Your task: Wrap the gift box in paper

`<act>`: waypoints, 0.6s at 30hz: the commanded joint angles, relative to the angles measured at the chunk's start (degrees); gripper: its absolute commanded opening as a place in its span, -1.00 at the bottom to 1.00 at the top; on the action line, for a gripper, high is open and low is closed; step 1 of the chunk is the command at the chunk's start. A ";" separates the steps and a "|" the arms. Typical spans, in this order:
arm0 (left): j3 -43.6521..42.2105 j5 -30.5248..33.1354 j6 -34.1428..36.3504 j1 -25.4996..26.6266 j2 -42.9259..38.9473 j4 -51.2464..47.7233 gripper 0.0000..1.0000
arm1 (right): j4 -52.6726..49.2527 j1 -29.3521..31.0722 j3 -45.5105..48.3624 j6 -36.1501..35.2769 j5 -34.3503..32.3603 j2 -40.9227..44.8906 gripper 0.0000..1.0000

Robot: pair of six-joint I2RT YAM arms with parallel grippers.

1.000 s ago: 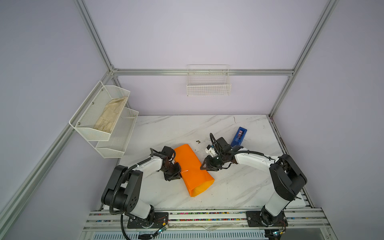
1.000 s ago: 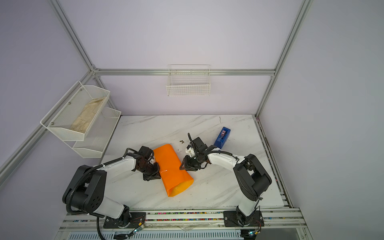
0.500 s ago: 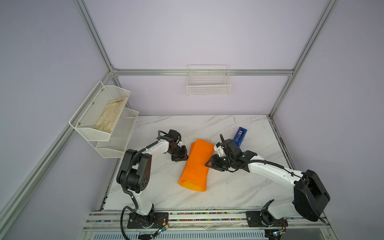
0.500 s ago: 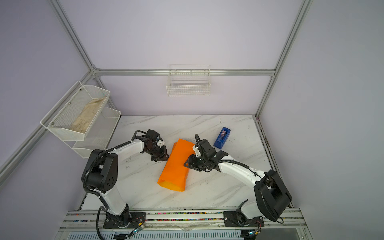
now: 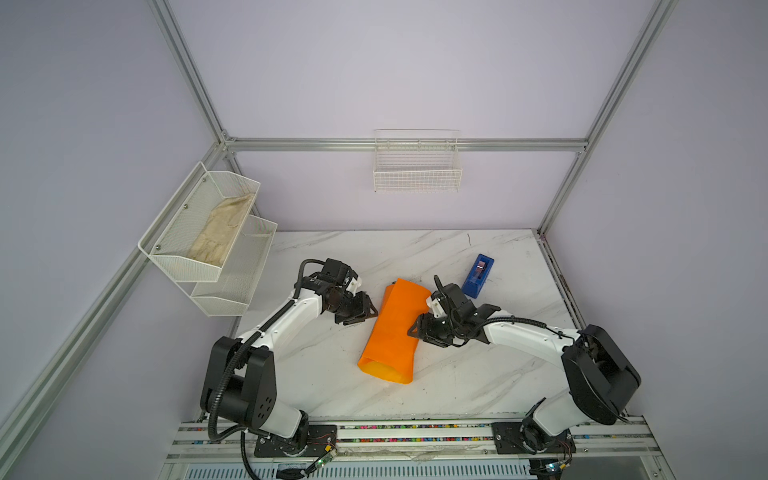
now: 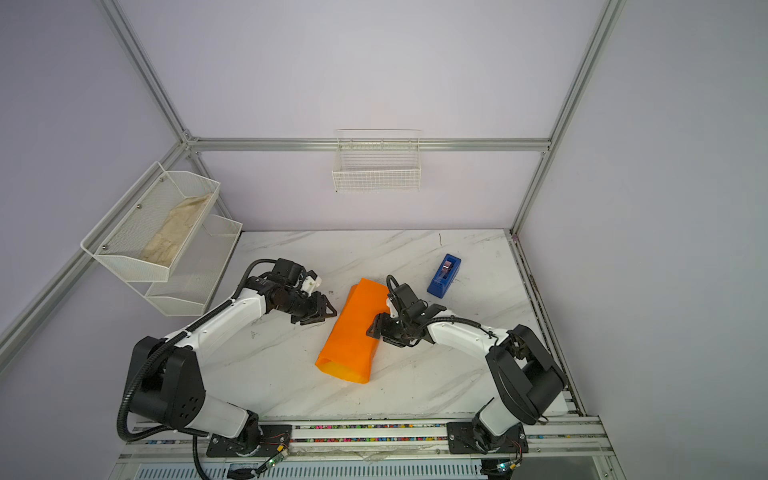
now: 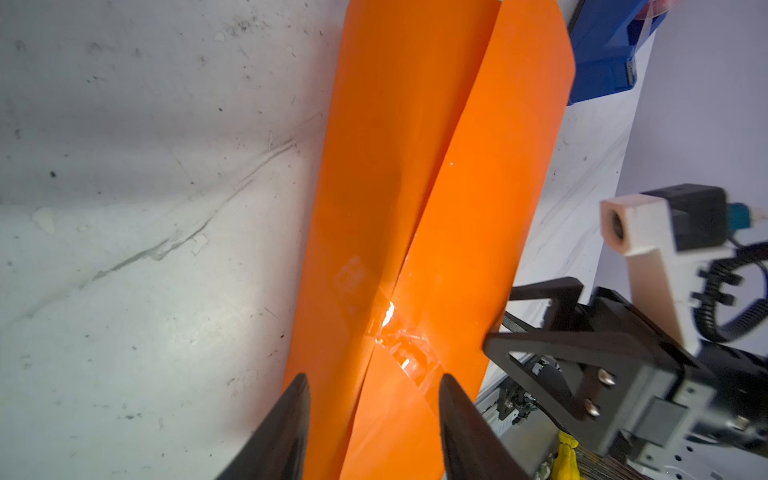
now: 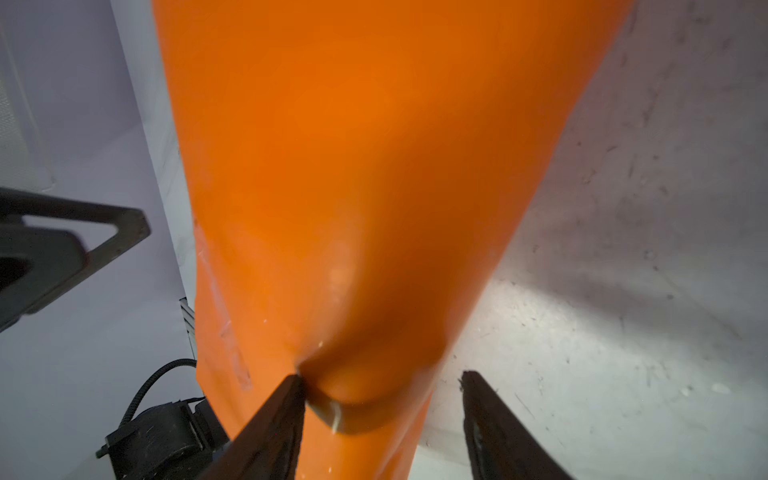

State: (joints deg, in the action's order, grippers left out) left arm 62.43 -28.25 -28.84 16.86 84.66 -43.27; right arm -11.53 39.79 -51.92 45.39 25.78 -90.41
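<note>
Wrapping paper [image 5: 392, 328], plain orange, ctr table [image 5: 457, 374].

Both top views are taken from high above the front edge of the table [image 5: 457, 374], steeply downward toward the back wall; nearly the same whole scene is shared, shifted slightly sideways. The left wrist view is taken close along the left gripper [image 7: 374, 378], across the paper [image 7: 415, 187] toward the right gripper [image 7: 500, 318] and the tape dispenser [image 7: 602, 54]. The right wrist view is taken closer still, facing back across the paper. The paper is shared by all four views.
</note>
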 commanded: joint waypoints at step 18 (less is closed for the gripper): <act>-11.03 -0.49 0.28 2.54 -3.12 0.71 0.18 | -6.39 -1.09 -6.81 -4.52 0.65 2.26 0.35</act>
State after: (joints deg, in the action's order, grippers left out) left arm 53.82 -28.25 -28.08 17.98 83.02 -44.03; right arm -14.76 36.51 -60.05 40.82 26.72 -92.27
